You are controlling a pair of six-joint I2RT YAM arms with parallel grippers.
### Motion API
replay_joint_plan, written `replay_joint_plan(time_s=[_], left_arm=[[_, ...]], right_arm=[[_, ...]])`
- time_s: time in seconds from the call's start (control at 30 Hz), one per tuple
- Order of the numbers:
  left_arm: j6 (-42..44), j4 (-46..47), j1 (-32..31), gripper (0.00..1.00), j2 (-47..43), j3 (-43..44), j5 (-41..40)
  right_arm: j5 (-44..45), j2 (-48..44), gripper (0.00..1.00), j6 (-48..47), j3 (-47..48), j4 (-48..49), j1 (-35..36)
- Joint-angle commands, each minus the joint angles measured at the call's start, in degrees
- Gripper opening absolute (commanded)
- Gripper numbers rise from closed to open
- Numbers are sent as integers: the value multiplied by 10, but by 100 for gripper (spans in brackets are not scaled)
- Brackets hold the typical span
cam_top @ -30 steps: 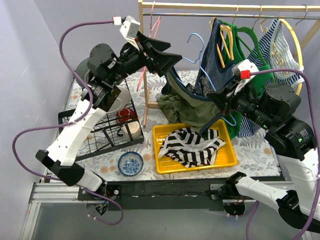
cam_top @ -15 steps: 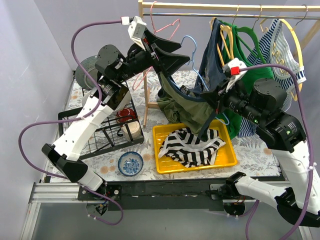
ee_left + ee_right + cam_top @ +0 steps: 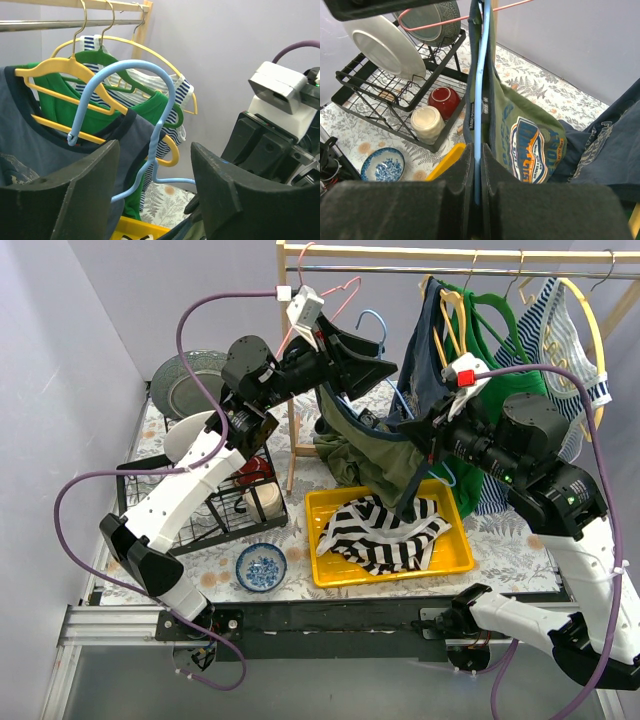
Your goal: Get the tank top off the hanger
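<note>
Right claw (image 3: 477,152) is clamped tight on the straight bar of the light blue plastic hanger (image 3: 479,75), with nothing but that bar between its two fingers. Olive green tank top with an orange-and-blue chest print (image 3: 530,135) hangs on this hanger. In the overhead view it occupies the centre of the frame, held clear of the wooden clothes rail (image 3: 450,254) along the top edge. Its lower hem overlaps the yellow plastic tray (image 3: 466,552); contact with the tray cannot be determined.

Left claw (image 3: 154,150), at upper centre in the overhead view, stands partly open with its fingers apart and grips nothing. The hanger's curved hook rises in the gap between them; whether it touches either finger cannot be determined.

Black-and-white striped garment (image 3: 385,530) lies crumpled inside the tray. Black wire dish rack (image 3: 200,525) sits on the tabletop at left. Small blue patterned bowl (image 3: 262,567) is just below it.
</note>
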Motion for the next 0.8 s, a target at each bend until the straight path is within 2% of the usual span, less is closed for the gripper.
replay_joint_plan(time_s=[0.0,0.2,0.27,0.33,0.4,0.5,0.57,0.63,0.7,0.77], left_arm=[[1,5,-8,56,-1,22,-14],[1,7,-13,54,-3,25,-20],[2,6,-13,48,-4,26,-26],[5,5,-14,46,-6,22,-32],[5,5,-14,47,-10,19,-38],[7,5,-14,57,-14,17,-45],[8,5,-14,57,-16,16,-50],[10,9,-14,51,-21,12,-57],[10,12,-14,39,-26,6,-70],[8,13,-14,34,-28,4,-68]], right_arm=[[-11,-4,1,3,11,57,0],[-8,-3,1,1,7,47,0],[-8,-5,1,3,5,49,0],[-8,-8,1,3,3,50,0],[-8,-7,1,3,2,47,0],[-3,-8,1,-1,-5,40,0],[0,-7,1,0,-8,38,0],[-1,-10,1,3,-9,42,1],[0,-11,1,4,-11,45,1],[5,-12,1,5,-9,45,0]])
